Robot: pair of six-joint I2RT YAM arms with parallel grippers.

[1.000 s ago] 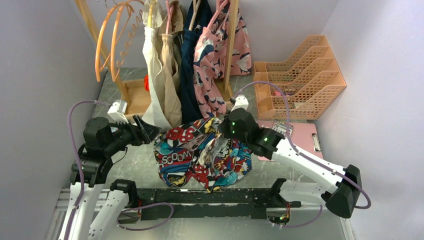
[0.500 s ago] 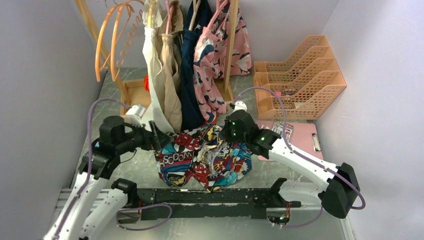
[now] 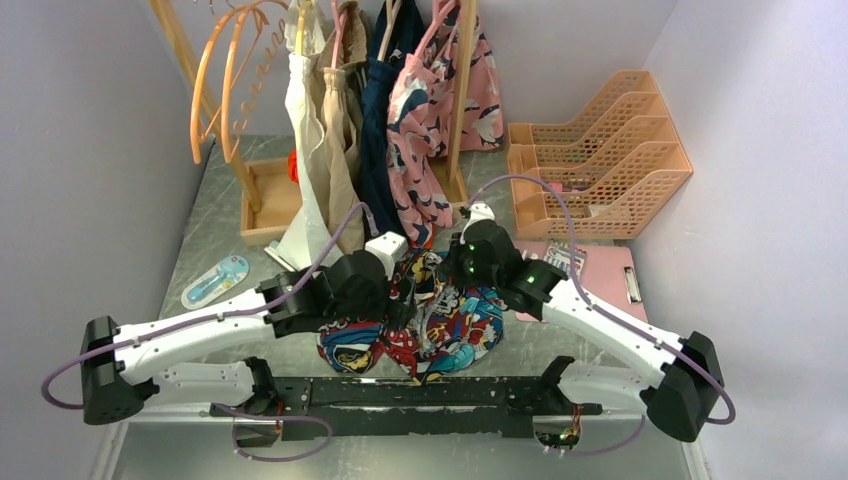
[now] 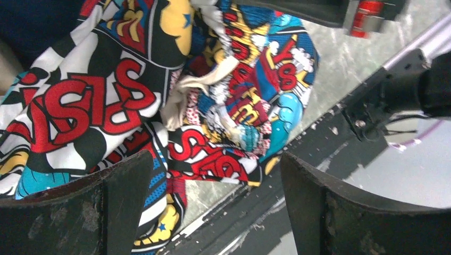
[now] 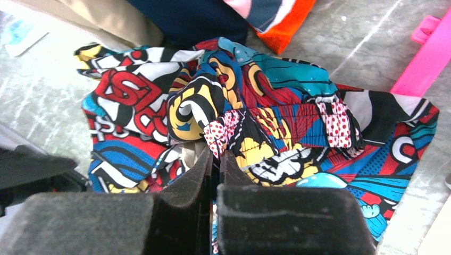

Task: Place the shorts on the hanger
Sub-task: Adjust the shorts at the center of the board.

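Shorts [image 3: 450, 335] crumpled on table [image 3: 230, 220], near edge, between both arms, just in front of hanging garments [image 3: 400, 120]. Grip status? (R.)

Right gripper [image 5: 214, 155] closed; a dotted fold by the waistband [image 5: 298, 122] looks pinched at its tips. Left gripper [image 4: 215, 159] wide open, poised over the cloth, holding nothing. (M.)

Handling? (R.)

Light, thin, fully limp, judging by the bunching. No stiffness to hold a shape; the shorts will sag and fold wherever unsupported. Not fragile. One pinch probably only drags the heap. (M.)

Where to take hold? (R.)

Gathered waistband, a second point well apart from the first, so it spreads for the hanger. Avoid the pale drawstring [image 4: 213, 74]: loose, likely slides free. (M.)
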